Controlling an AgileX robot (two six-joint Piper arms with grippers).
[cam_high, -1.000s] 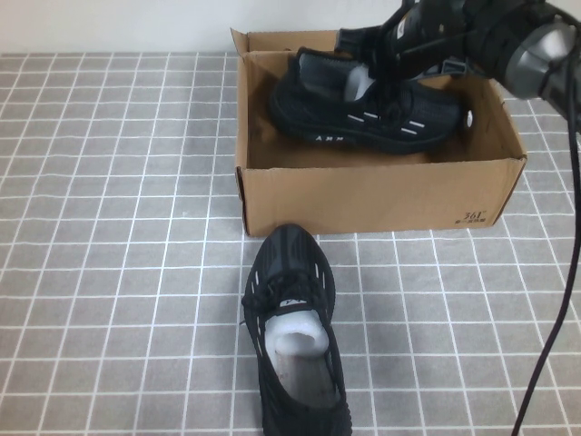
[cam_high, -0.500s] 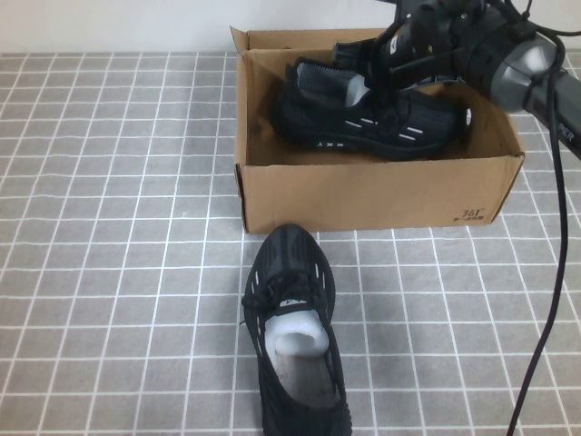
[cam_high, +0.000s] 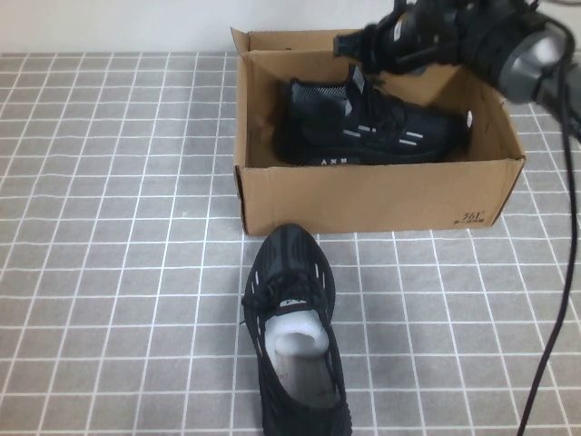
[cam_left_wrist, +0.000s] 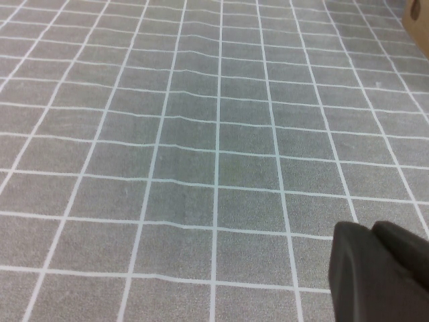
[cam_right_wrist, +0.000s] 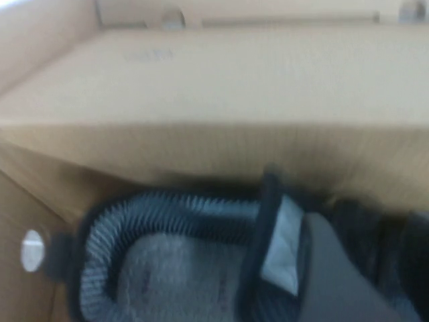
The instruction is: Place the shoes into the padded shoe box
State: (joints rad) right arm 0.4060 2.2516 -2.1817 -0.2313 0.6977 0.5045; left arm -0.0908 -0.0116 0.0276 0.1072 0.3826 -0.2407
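Observation:
One black sneaker [cam_high: 381,132] lies on its sole inside the brown cardboard shoe box [cam_high: 372,195], toe to the right. My right gripper [cam_high: 356,47] hangs just above its raised tongue, apart from the shoe, jaws open and empty. In the right wrist view the shoe's grey-lined collar [cam_right_wrist: 167,268] and tongue label sit beside one finger [cam_right_wrist: 335,275], with the box wall [cam_right_wrist: 221,87] behind. The second sneaker [cam_high: 292,336], with white paper stuffing, lies on the table in front of the box, toe toward it. My left gripper [cam_left_wrist: 377,235] is shut and empty over bare tiled cloth, outside the high view.
The table is covered by a grey cloth with a white grid [cam_high: 118,227]. The box's upright flaps [cam_high: 272,41] stand at the back. The right arm's black cable [cam_high: 554,318] hangs down the right side. A small round hole [cam_right_wrist: 31,249] is in the box side wall.
The sneaker in the box has dropped from a tilted, lifted pose to rest flat on the box floor. My right gripper has let it go and risen slightly.

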